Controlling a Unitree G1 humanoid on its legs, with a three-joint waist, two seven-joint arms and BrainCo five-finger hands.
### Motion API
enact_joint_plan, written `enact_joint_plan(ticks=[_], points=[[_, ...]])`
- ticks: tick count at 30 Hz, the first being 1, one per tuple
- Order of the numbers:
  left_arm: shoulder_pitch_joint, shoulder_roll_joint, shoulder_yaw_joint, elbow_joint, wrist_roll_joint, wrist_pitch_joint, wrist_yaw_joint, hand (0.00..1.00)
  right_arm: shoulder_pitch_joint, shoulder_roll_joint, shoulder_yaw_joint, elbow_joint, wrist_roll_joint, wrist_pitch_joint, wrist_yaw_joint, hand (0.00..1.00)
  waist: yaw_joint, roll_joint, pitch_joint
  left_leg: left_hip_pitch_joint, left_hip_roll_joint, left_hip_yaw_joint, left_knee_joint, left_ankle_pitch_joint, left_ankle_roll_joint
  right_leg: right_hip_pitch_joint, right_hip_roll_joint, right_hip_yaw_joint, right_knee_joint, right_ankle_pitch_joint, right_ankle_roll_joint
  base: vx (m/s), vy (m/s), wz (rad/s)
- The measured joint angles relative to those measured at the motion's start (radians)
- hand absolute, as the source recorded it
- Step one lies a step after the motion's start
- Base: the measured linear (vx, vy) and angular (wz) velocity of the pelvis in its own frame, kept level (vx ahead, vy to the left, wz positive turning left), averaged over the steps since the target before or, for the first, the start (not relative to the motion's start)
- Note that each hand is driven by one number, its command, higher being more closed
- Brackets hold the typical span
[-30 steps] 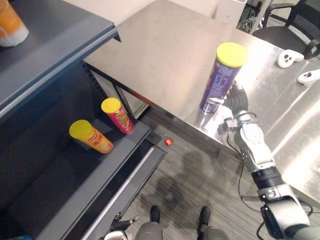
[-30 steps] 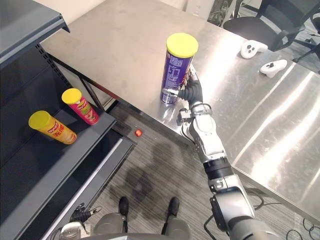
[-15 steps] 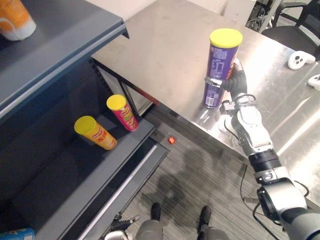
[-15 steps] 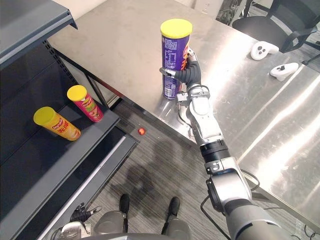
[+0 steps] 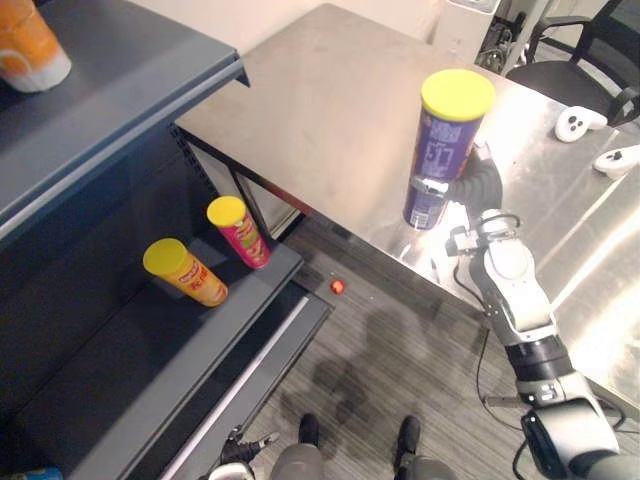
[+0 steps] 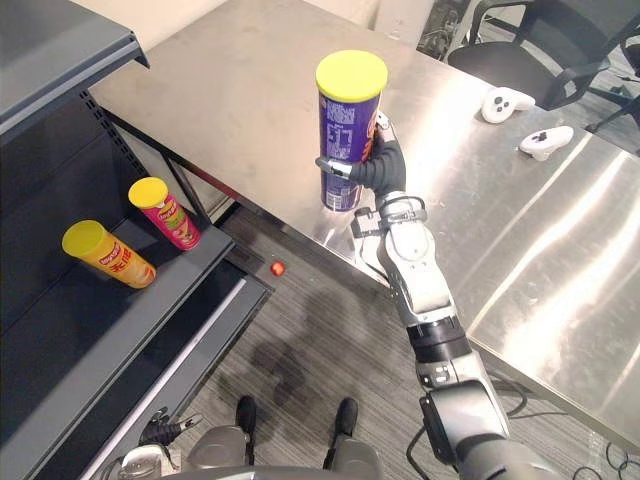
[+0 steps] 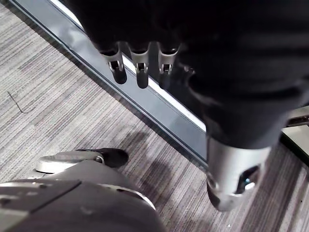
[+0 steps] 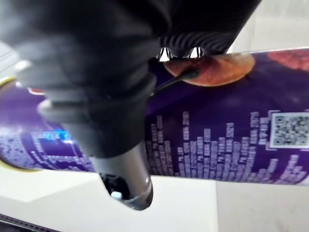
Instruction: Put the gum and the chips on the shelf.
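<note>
A tall purple chips can (image 5: 445,150) with a yellow lid stands upright by the front edge of the steel table (image 5: 330,110). My right hand (image 5: 478,185) is shut on its lower half, thumb in front and fingers behind. In the right wrist view the can (image 8: 217,140) runs across right behind the thumb (image 8: 125,179). Whether its base touches the table I cannot tell. My left hand (image 7: 140,72) hangs low over the floor by the shelf's base, fingers straight and holding nothing.
A dark shelf unit (image 5: 150,350) stands on the left; a yellow can (image 5: 185,272) and a red can (image 5: 238,230) stand on its lower board, and an orange tub (image 5: 30,45) is on top. Two white controllers (image 5: 578,120) lie far right on the table. A small red thing (image 5: 338,286) is on the floor.
My right hand was beside the purple can with looser fingers; it has since curled round it and keeps hold. The head view has shifted a little.
</note>
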State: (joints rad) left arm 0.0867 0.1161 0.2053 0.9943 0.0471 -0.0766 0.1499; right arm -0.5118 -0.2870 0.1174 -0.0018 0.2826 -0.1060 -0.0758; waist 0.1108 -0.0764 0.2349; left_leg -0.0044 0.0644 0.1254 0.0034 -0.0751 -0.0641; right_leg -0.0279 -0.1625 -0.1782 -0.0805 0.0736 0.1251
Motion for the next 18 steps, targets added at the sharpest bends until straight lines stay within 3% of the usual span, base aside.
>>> enact_joint_plan(ticks=[7, 18], points=[[0.041, 0.000, 0.037, 0.002, 0.014, 0.000, -0.001, 0.00, 0.195, 0.057, -0.041, -0.120, 0.002, -0.021, 0.032, 1.00, -0.025, -0.034, -0.035, 0.016, 0.001, 0.024, -0.001, 0.000, -0.001, -0.003, 0.002, 0.026, 0.008, 0.000, 0.000, -0.04, -0.010, -0.10], [0.076, -0.005, 0.069, 0.027, 0.018, 0.000, -0.002, 0.00, 0.467, 0.071, -0.073, -0.252, 0.013, -0.038, 0.086, 1.00, -0.048, -0.031, -0.091, 0.043, -0.001, 0.051, 0.000, -0.003, -0.002, 0.001, 0.001, 0.056, 0.014, 0.010, 0.001, -0.04, -0.005, -0.09]])
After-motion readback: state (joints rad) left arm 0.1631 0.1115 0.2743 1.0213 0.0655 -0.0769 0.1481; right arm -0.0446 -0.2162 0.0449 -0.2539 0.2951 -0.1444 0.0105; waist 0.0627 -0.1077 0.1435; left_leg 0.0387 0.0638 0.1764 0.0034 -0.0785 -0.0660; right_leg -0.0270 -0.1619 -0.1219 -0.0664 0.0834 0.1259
